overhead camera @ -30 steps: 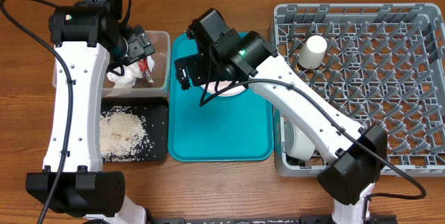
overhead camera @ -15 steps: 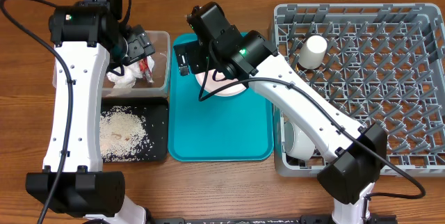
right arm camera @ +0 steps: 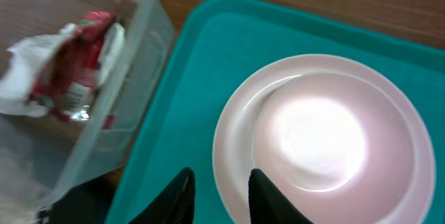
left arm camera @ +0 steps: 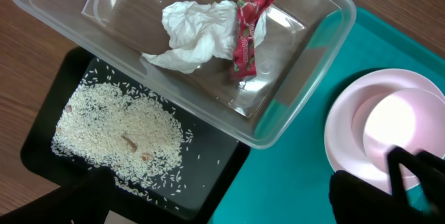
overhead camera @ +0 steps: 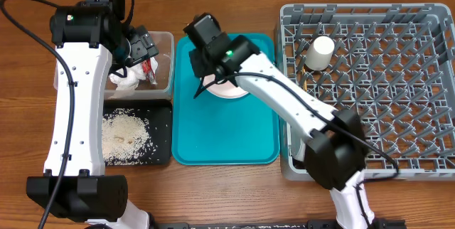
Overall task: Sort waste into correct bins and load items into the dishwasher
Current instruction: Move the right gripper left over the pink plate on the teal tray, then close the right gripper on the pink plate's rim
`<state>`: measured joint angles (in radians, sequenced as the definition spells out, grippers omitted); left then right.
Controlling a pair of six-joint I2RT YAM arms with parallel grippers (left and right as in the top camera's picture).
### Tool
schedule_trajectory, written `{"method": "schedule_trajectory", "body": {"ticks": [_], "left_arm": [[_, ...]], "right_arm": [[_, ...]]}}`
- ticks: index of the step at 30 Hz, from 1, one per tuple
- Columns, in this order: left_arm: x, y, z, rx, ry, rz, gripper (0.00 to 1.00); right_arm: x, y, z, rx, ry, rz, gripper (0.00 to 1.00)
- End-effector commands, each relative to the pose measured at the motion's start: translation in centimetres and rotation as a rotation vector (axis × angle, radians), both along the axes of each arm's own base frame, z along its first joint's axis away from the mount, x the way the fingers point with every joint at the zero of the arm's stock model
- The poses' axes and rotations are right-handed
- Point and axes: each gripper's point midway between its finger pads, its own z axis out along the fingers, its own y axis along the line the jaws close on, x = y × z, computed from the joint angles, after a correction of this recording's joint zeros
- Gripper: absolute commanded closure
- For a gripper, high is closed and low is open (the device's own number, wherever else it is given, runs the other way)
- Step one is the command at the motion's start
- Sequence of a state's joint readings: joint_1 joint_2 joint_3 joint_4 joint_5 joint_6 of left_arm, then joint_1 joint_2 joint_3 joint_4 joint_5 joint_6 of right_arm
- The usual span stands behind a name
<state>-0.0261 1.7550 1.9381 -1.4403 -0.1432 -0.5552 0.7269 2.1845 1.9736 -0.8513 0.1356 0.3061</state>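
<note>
The pale pink plate (right arm camera: 327, 133) lies on the teal serving tray (right arm camera: 195, 78). My right gripper (right arm camera: 222, 193) straddles the plate's left rim: one finger is over the plate, the other over the tray, with a narrow gap left. My left gripper (left arm camera: 222, 210) hangs open above the clear tub (left arm camera: 306, 78) and the black tray (left arm camera: 229, 154). The tub holds the crumpled napkin (left arm camera: 191, 33) and the red wrapper (left arm camera: 245, 33). Rice (left arm camera: 118, 137) lies heaped in the black tray. A white cup (overhead camera: 321, 52) stands in the grey dish rack (overhead camera: 398, 80).
The tub (overhead camera: 162, 72) and black tray (overhead camera: 160, 147) sit directly left of the teal tray (overhead camera: 224, 136), and the rack directly right of it. My right arm (overhead camera: 298, 108) reaches across the tray from the rack's near corner.
My right gripper has come down to the plate's left rim and its jaws have narrowed from wide open. The left arm has not moved.
</note>
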Motion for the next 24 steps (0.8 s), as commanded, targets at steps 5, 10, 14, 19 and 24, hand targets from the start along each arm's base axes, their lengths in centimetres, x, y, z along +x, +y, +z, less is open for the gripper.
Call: {"method": "schedule_trajectory", "body": {"ticks": [5,10,14,19,24], "left_arm": [[0.1,0.1,0.3,0.009,-0.011,0.0,0.0],[0.1,0.1,0.3,0.009,-0.011,0.001,0.0],[0.1,0.1,0.3,0.009,-0.011,0.001,0.0],[0.1,0.1,0.3,0.009,-0.011,0.001,0.0],[0.1,0.1,0.3,0.009,-0.011,0.001,0.0]], "right_arm": [[1.1,-1.4,-4.6,-0.121,0.007,-0.027,0.62],[1.1,-2.0,-7.4,-0.165,0.046,-0.033,0.59],[0.9,-2.4,-8.6,-0.182,0.064,-0.035,0.6],[0.8,-3.6,-8.7,-0.232,0.062,-0.056,0.83],[0.1,-4.2,-9.1,-0.261,0.095,-0.053,0.83]]}}
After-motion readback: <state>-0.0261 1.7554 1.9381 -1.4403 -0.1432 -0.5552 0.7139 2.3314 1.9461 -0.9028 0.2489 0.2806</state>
